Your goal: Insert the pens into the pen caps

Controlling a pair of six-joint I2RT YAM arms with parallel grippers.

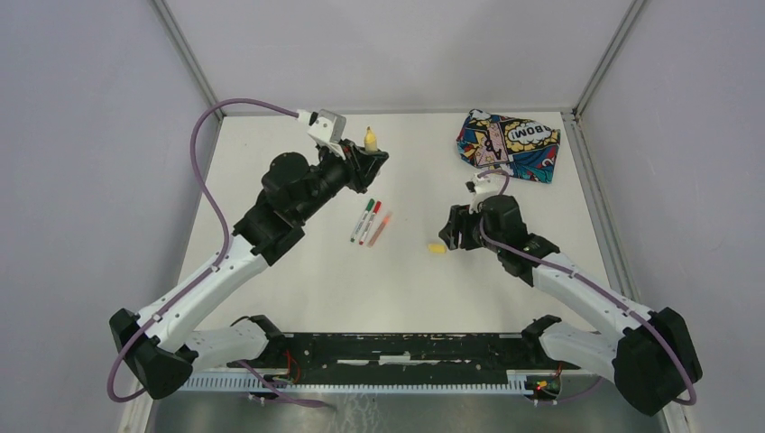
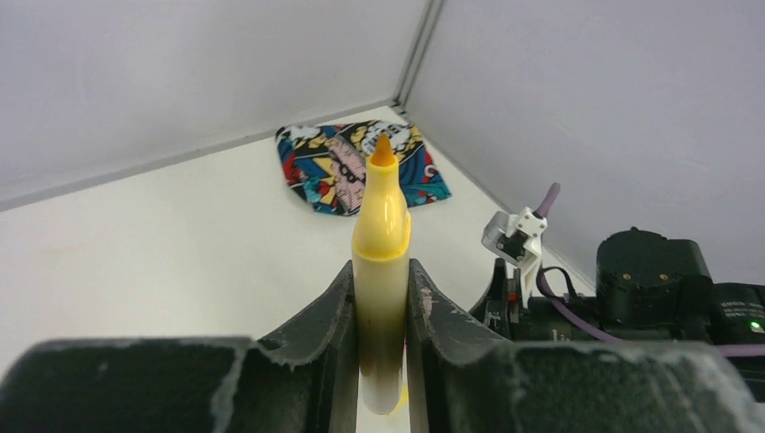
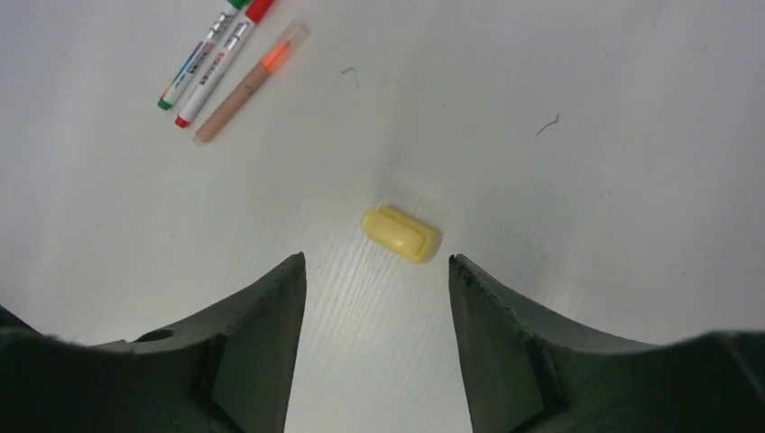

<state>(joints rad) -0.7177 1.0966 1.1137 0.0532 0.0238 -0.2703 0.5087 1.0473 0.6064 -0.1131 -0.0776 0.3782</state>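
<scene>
My left gripper is shut on the yellow pen, raised above the table's far left, its orange tip uncapped and pointing away from the wrist; the pen also shows in the top view. The yellow cap lies flat on the table, just ahead of my right gripper, which is open and empty; the cap also shows in the top view, left of that gripper. A green-ended pen, a red-ended pen and an orange pen lie side by side mid-table. They appear capped.
A comic-print fabric pouch lies at the far right corner by the enclosure walls. The right arm's wrist shows in the left wrist view.
</scene>
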